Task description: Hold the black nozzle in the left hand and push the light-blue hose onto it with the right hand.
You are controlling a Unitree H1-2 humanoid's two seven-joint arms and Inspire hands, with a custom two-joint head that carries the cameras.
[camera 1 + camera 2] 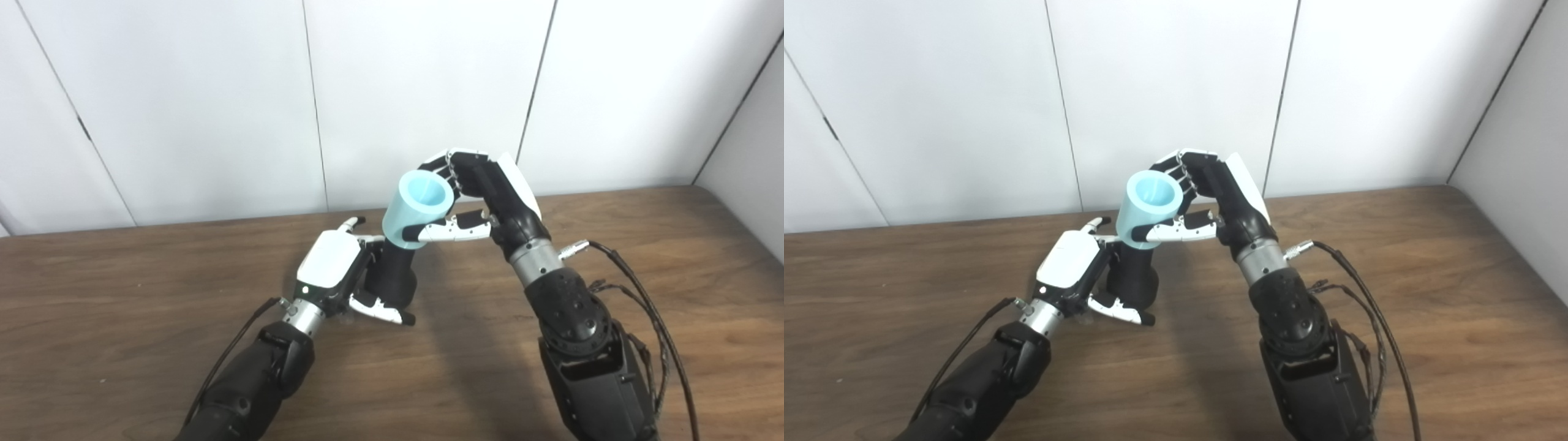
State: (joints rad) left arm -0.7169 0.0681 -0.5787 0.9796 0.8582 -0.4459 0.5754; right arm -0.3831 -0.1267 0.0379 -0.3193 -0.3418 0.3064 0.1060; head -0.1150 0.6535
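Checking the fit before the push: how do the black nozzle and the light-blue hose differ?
The light-blue hose is pale, open-topped and raised in the right hand; the black nozzle is dark, below it, gripped low by the left hand. The hose looks wider where they meet. Both are roughly cylindrical and lean alike.

Black arms, silver wrists, white-backed left robot hand (334, 269) (green light), right robot hand (484, 190), black cables

Lab test bay: bare wooden table (122, 318), white panel walls (202, 104).
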